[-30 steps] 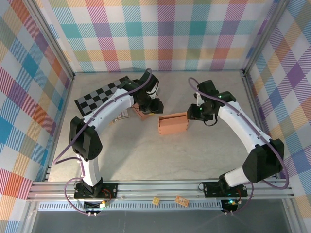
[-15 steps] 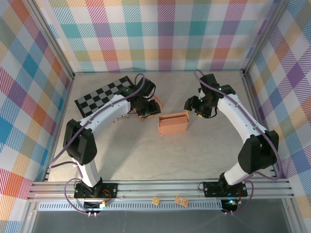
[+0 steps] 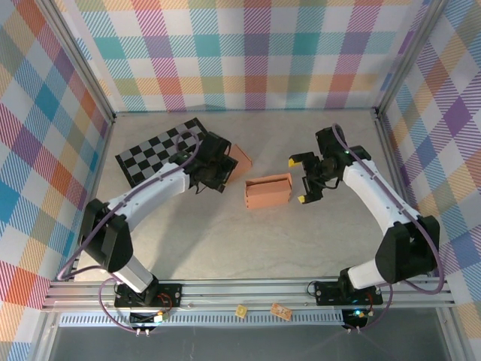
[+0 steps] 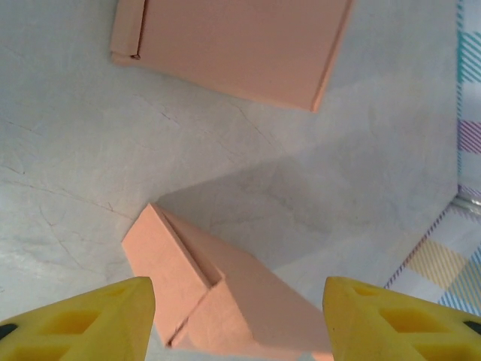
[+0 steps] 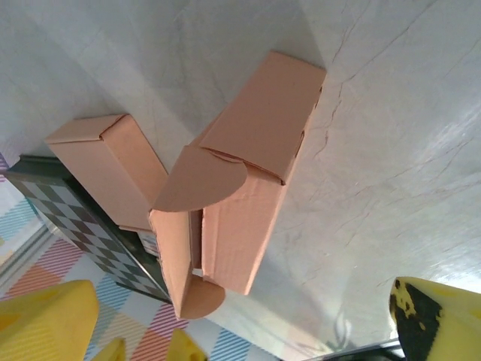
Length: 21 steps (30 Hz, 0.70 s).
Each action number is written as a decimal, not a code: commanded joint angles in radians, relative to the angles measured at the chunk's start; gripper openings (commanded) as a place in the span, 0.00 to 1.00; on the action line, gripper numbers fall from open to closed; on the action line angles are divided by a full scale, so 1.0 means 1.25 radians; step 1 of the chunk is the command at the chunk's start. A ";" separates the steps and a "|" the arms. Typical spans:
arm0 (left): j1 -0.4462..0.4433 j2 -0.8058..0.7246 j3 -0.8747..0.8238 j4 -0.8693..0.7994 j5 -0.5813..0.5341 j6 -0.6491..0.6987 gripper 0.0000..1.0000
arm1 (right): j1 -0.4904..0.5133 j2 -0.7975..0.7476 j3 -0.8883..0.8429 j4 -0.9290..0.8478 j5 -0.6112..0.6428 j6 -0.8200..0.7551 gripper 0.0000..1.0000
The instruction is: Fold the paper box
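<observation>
The paper box (image 3: 268, 192), salmon card with its top open, stands at the middle of the table. In the right wrist view the paper box (image 5: 240, 203) shows two rounded flaps sticking out. My right gripper (image 3: 298, 180) is open just right of it, its yellow fingertips (image 5: 45, 323) wide apart and touching nothing. A smaller closed salmon box (image 3: 239, 159) lies left of and behind it. My left gripper (image 3: 225, 167) is open beside this small box (image 4: 225, 293), which lies outside the spread yellow fingers (image 4: 90, 320).
A black-and-white checkered mat (image 3: 154, 150) lies at the back left, under my left arm. Plaid walls close in the table on three sides. A metal rail (image 3: 248, 293) runs along the near edge.
Both grippers opened. The right one stayed beside the paper box's right end. The left one pulled back to the left.
</observation>
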 commanded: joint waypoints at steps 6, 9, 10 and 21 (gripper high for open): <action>0.003 0.062 -0.043 0.124 0.064 -0.092 0.56 | 0.013 0.098 0.046 0.006 -0.035 0.075 0.98; 0.000 0.067 -0.049 0.142 0.072 -0.089 0.52 | 0.013 0.118 0.045 0.021 -0.053 0.046 0.94; 0.000 0.068 -0.050 0.145 0.075 -0.086 0.51 | 0.013 0.121 0.043 0.020 -0.052 0.039 0.94; -0.004 0.073 -0.043 0.168 0.112 -0.059 0.32 | 0.013 0.113 0.009 0.038 -0.034 0.008 0.86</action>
